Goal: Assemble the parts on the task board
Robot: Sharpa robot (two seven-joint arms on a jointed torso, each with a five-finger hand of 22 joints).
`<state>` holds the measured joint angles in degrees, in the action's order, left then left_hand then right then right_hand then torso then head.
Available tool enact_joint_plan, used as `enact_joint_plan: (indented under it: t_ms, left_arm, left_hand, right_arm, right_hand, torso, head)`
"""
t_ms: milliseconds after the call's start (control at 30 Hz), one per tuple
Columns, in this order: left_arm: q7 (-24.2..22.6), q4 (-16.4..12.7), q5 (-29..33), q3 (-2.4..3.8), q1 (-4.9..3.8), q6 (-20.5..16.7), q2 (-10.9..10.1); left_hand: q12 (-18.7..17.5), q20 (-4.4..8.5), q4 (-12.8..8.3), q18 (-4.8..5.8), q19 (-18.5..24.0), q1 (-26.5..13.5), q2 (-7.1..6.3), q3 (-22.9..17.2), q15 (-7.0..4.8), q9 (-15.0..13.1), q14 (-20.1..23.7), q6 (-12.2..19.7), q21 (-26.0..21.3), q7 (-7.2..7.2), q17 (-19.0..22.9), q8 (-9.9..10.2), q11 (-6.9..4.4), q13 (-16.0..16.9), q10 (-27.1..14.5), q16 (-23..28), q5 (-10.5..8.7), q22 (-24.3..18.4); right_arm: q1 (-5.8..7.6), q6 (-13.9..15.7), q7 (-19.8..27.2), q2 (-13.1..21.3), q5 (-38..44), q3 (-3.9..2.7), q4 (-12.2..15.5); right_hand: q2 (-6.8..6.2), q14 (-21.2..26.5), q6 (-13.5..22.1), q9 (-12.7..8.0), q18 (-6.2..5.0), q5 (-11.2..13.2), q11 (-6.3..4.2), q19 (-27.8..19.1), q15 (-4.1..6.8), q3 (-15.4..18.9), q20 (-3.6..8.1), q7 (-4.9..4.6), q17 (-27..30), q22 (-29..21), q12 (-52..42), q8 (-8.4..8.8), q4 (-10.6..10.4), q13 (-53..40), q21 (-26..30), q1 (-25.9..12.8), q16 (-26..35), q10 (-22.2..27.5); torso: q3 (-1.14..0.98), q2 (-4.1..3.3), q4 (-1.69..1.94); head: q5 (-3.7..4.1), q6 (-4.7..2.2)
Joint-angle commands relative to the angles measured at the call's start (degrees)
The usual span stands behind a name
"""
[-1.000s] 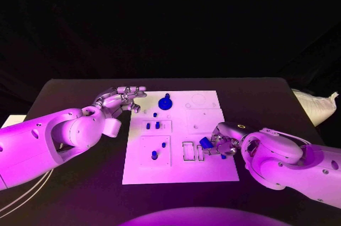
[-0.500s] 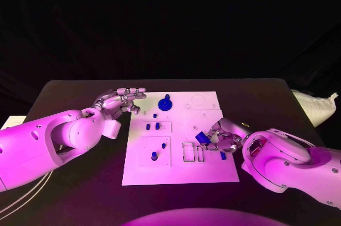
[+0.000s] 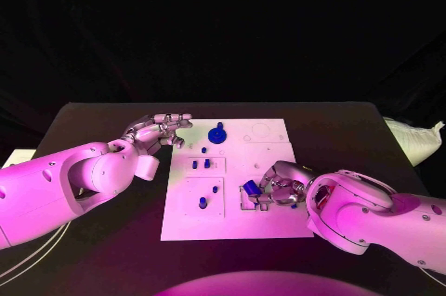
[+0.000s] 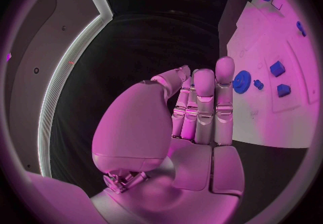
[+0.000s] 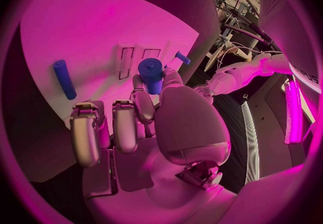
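Note:
The white task board [image 3: 269,131] lies mid-table. My right hand [image 3: 281,187] pinches a blue cylinder [image 3: 251,187] [image 5: 151,73] just above the two narrow rectangular slots [image 3: 247,199] near the board's front. Another blue cylinder [image 5: 64,78] lies flat on the board beside this hand. My left hand [image 3: 158,129] [image 4: 195,111] hovers at the board's far left corner, fingers stretched side by side, holding nothing. A blue gear [image 3: 216,136] [image 4: 242,81] sits just to its right. Several small blue pieces [image 3: 194,164] stand in the left-hand plates.
A white bag [image 3: 414,141] lies past the table's right edge. Bare black tabletop [image 3: 111,244] surrounds the board. A small blue piece [image 5: 182,57] stands beyond the slots in the right wrist view.
My right hand has carried the blue cylinder leftward, from just right of the rectangular slots to over them. The left hand has stayed in place.

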<state>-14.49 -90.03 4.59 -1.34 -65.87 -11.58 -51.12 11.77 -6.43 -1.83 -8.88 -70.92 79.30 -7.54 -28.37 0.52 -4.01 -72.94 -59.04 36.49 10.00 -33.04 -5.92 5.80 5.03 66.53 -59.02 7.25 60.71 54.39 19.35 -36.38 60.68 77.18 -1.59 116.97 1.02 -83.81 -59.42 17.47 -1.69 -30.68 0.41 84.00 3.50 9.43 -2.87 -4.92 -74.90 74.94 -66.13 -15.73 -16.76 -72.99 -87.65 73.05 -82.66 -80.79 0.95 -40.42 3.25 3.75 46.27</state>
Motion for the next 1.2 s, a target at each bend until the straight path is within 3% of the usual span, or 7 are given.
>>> enact_joint_plan:
  t_ms: [33, 333, 500, 667, 833, 1033, 1200]
  left_arm:
    - [-0.3, -0.1, -0.2, 0.03, 0.01, 1.1, 0.1]
    - [-0.2, -0.1, -0.2, 0.03, 0.02, 1.1, 0.1]
    - [-0.2, -0.1, -0.2, 0.03, 0.02, 1.1, 0.1]
    - [-0.2, -0.1, -0.2, 0.03, 0.02, 1.1, 0.1]
    - [-0.2, -0.1, -0.2, 0.03, 0.02, 1.1, 0.1]
    - [-0.1, -0.1, -0.2, 0.03, 0.02, 1.1, 0.0]
    - [-0.1, -0.1, -0.2, 0.03, 0.02, 1.1, 0.0]
  left_hand:
    - [0.2, 0.06, 0.1, -0.99, 0.5, -0.1, 0.56, 0.3, 0.14, 0.1, 0.4, 0.1, -0.2, 0.3, 0.1, -0.3, -0.13, 0.1, -0.4, 0.4, -0.06, 0.0]
    - [0.2, 0.06, 0.1, -0.99, 0.5, -0.1, 0.57, 0.4, 0.15, 0.1, 0.4, 0.2, -0.2, 0.3, 0.1, -0.3, -0.12, 0.1, -0.5, 0.4, -0.07, -0.1]
    - [0.2, 0.06, 0.1, -0.99, 0.5, -0.1, 0.57, 0.4, 0.15, 0.1, 0.4, 0.2, -0.2, 0.3, 0.1, -0.3, -0.12, 0.1, -0.5, 0.4, -0.07, -0.1]
    - [0.2, 0.06, 0.1, -0.99, 0.5, -0.1, 0.57, 0.4, 0.15, 0.1, 0.4, 0.2, -0.2, 0.3, 0.1, -0.3, -0.12, 0.1, -0.5, 0.4, -0.07, -0.1]
    - [0.3, 0.05, 0.1, -0.99, 0.5, -0.2, 0.55, 0.4, 0.16, 0.1, 0.4, 0.2, -0.3, 0.34, 0.1, -0.3, -0.09, 0.1, -0.6, 0.3, -0.08, -0.1]
    - [0.3, 0.05, 0.1, -0.99, 0.5, -0.2, 0.55, 0.4, 0.16, 0.1, 0.4, 0.2, -0.3, 0.34, 0.1, -0.3, -0.09, 0.1, -0.6, 0.3, -0.08, -0.1]
    - [0.3, 0.05, 0.1, -0.99, 0.5, -0.2, 0.55, 0.4, 0.16, 0.1, 0.4, 0.2, -0.3, 0.34, 0.1, -0.3, -0.09, 0.1, -0.6, 0.3, -0.08, -0.1]
  right_arm:
    - [-0.08, -4.9, -1.4, -0.6, -1.5, 0.04, -0.5]
    - [-0.12, -4.7, -3.1, -1.9, 1.0, 0.06, -1.8]
    - [-0.12, -4.9, -3.2, -2.3, 1.6, 0.07, -1.9]
    - [-0.12, -4.5, -3.2, -2.5, 2.2, 0.07, -2.0]
    - [-0.13, -4.1, -3.1, -2.6, 3.0, 0.07, -2.0]
    - [-0.13, -3.9, -3.1, -2.5, 4.2, 0.07, -2.1]
    - [-0.13, -4.7, -2.9, -2.5, 4.8, 0.07, -2.1]
  right_hand:
    - [0.46, -3.8, -1.1, 0.3, 0.82, 0.3, -0.58, 4.0, 0.4, 0.4, 0.36, 0.64, -1.9, 12.2, 0.2, -0.48, 0.0, 0.1, -0.2, -0.9, 0.1, -0.4]
    - [0.92, -3.9, -1.6, 0.7, 0.81, 1.3, -0.79, 3.9, 0.59, 1.2, 0.51, 0.89, -1.9, 12.1, 0.4, -0.52, 0.0, 0.0, -0.1, -2.4, 0.0, -0.6]
    - [1.11, -3.9, -1.9, 1.2, 0.81, 5.1, -0.88, 3.9, 0.68, 2.6, 0.62, 1.02, -1.9, 12.1, 0.7, -0.43, 0.0, -0.1, -0.1, -4.4, 0.0, -0.7]
    - [0.47, -3.8, -2.0, 1.9, 0.79, 16.6, -0.9, 3.9, 0.71, 5.6, 0.72, 1.06, -1.7, 12.1, 1.4, -0.29, 0.2, -0.1, -0.1, -8.6, 0.2, -0.7]
    - [-2.15, -3.8, -1.9, 2.6, 0.77, 26.5, -0.8, 3.9, 0.62, 5.6, 0.62, 0.97, -1.4, 12.0, 3.4, -0.06, -0.1, 0.8, 0.0, -13.1, 0.4, -0.2]
    - [-3.2, -3.8, -1.9, 3.1, 0.78, 26.4, -0.8, 3.9, 0.62, 3.3, 0.6, 0.98, -1.4, 12.1, 4.0, 0.02, 0.0, 0.9, 0.0, -13.5, 0.4, -0.2]
    - [-1.29, -3.8, -1.9, 3.7, 0.82, 22.7, -0.91, 4.0, 0.75, 0.2, 0.7, 1.09, -1.4, 12.2, 4.3, 0.1, 3.2, 0.8, -0.1, -3.9, 0.4, -0.3]
  torso:
    - [-0.02, 0.01, -0.02]
    - [-0.07, 0.02, 0.12]
    - [-0.08, 0.01, 0.12]
    - [-0.07, 0.04, 0.01]
    - [-0.11, 0.05, 0.06]
    - [-0.11, 0.04, 0.1]
    - [-0.12, 0.05, 0.13]
  head:
    - [-0.04, -0.01]
    - [-0.21, 0.0]
    - [-0.34, 0.07]
    - [-0.39, 0.09]
    - [-0.35, 0.14]
    - [-0.3, 0.1]
    - [-0.28, 0.15]
